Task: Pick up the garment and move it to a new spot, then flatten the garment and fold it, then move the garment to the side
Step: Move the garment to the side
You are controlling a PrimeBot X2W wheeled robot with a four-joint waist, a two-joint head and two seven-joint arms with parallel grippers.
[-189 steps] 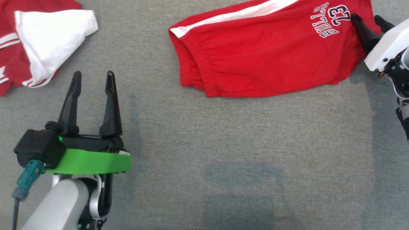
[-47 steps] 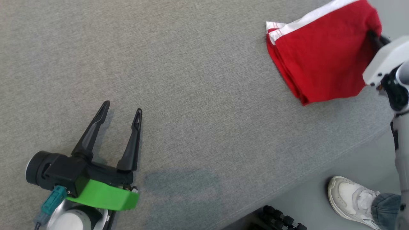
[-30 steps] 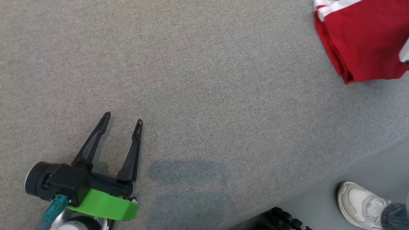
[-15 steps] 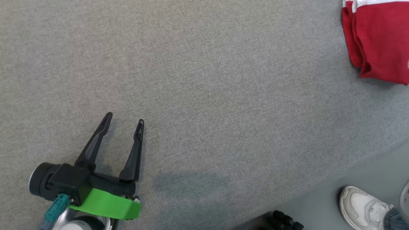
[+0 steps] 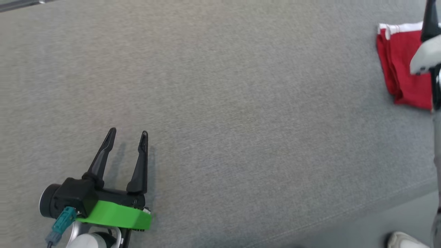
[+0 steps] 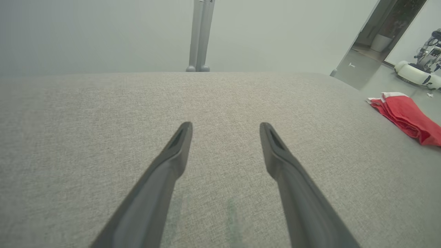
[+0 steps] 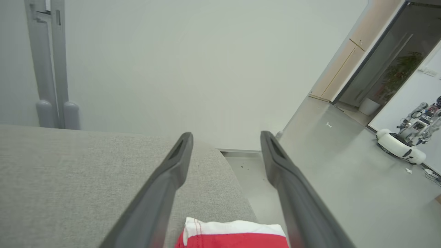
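My left gripper (image 5: 128, 131) hung spread and empty over the grey surface (image 5: 241, 103). My right gripper (image 7: 225, 135) gaped wide above the folded garment (image 7: 234, 237), gripping nothing.

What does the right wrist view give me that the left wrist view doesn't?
Right wrist view: the right gripper, open, with the white-banded end of the garment showing low between its fingers, plus the rounded corner of the grey surface and the floor just beyond it. Left wrist view: the left gripper, open over bare grey cloth, and most of the folded garment, lying off to its right near the edge. Both: the grey post, the pale wall, the doorway and another robot on the floor.
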